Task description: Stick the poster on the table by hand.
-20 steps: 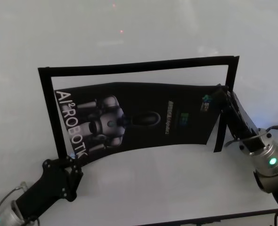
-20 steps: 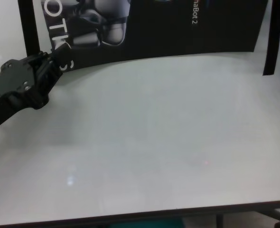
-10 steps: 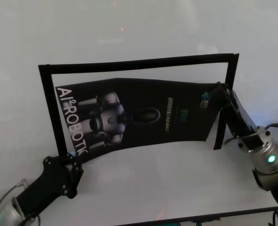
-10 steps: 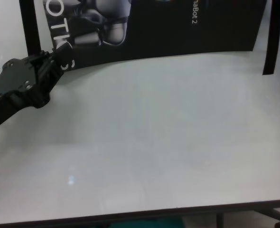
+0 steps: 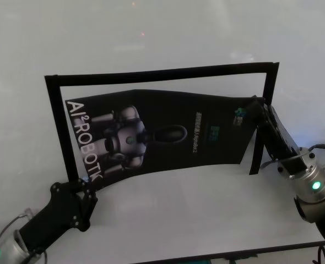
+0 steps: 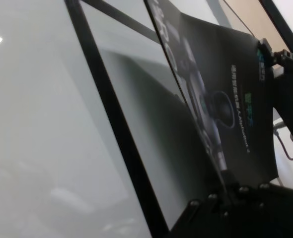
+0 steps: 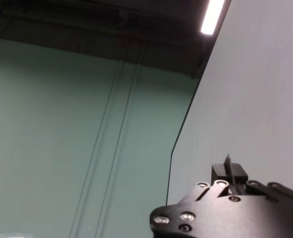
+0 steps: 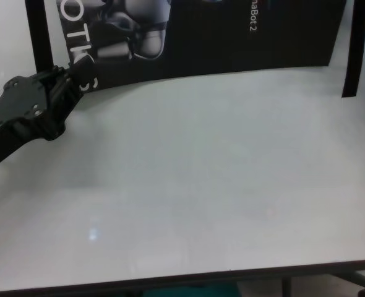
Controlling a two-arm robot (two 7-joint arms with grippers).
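You see the poster [image 5: 168, 135], black with a grey robot figure, held bowed above the white table [image 5: 195, 214], inside a frame of narrow black strips [image 5: 162, 74]. Your left gripper [image 5: 85, 184] pinches its near left corner, forearm stretched low over the table. Your right gripper [image 5: 254, 108] pinches the far right edge, reaching forward.
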